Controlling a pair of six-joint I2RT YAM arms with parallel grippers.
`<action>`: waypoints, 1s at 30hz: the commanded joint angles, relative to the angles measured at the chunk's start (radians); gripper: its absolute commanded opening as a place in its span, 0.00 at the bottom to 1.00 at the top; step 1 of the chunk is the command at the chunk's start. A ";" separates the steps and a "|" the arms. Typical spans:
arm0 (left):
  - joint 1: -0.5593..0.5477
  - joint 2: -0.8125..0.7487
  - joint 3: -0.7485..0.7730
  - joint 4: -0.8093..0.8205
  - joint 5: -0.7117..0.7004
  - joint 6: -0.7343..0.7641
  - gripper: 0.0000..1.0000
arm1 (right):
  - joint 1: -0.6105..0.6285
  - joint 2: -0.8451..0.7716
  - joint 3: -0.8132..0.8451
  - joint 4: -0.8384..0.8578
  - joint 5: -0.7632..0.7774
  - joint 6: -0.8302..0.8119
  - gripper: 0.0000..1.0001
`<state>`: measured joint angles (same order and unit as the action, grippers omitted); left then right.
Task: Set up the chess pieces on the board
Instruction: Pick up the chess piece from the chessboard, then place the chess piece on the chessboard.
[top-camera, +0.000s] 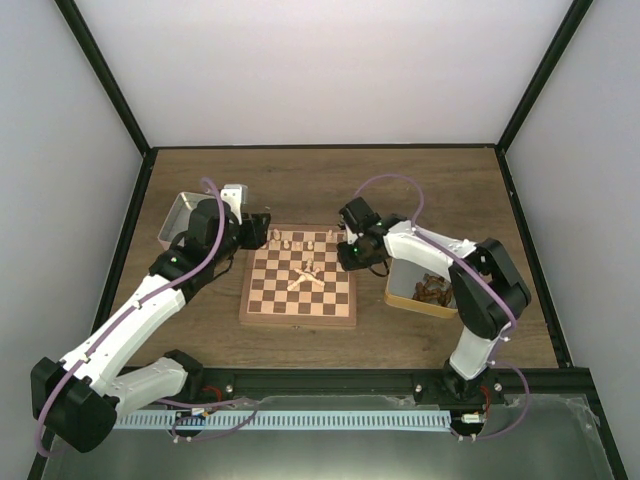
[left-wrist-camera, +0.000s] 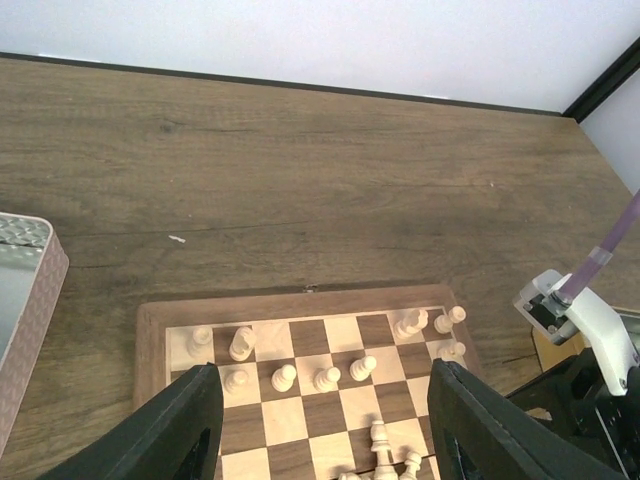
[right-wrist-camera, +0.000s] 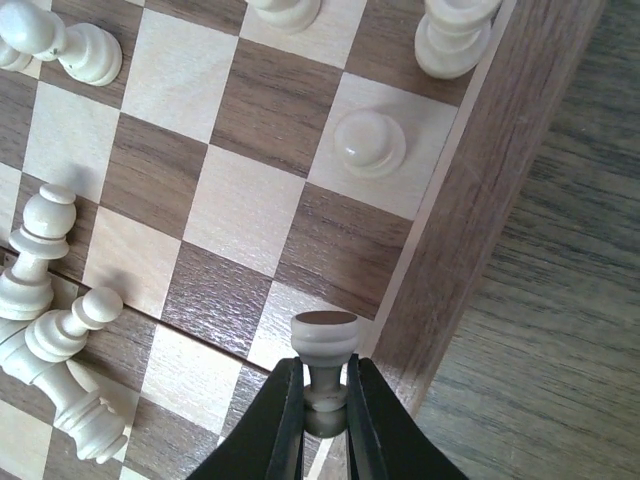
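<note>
The board (top-camera: 262, 300) lies between the arms. Several cream chess pieces (top-camera: 298, 241) stand along its far rows, and a few more lie toppled (top-camera: 305, 276) near the middle. My right gripper (right-wrist-camera: 326, 376) is shut on a cream pawn (right-wrist-camera: 325, 338), holding it by the neck with its base turned up, above the board's right edge (right-wrist-camera: 470, 190). A standing pawn (right-wrist-camera: 369, 143) is two squares beyond it. My left gripper (left-wrist-camera: 325, 378) hangs open over the board's far-left part, high above a row of pawns (left-wrist-camera: 284, 377), fingers part open, with nothing between them.
A metal tray (top-camera: 176, 215) sits at the far left behind my left arm. A shallow cream tray (top-camera: 405, 298) holding dark pieces (top-camera: 433, 290) stands right of the board, under my right arm. Black frame posts border the wooden table.
</note>
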<state>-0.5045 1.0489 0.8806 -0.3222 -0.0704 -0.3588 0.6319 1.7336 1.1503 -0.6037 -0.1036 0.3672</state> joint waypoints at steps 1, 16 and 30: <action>0.003 -0.003 0.003 0.035 0.030 0.010 0.58 | -0.008 -0.031 0.016 -0.018 -0.005 -0.058 0.01; 0.003 -0.021 -0.029 0.076 0.227 -0.052 0.60 | -0.007 -0.211 -0.041 0.138 -0.343 -0.133 0.01; 0.003 -0.077 -0.175 0.481 0.774 -0.422 0.72 | -0.004 -0.407 -0.106 0.499 -0.716 -0.290 0.02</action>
<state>-0.5037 0.9688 0.7197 -0.0120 0.5297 -0.6556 0.6296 1.3354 1.0073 -0.1894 -0.7166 0.1291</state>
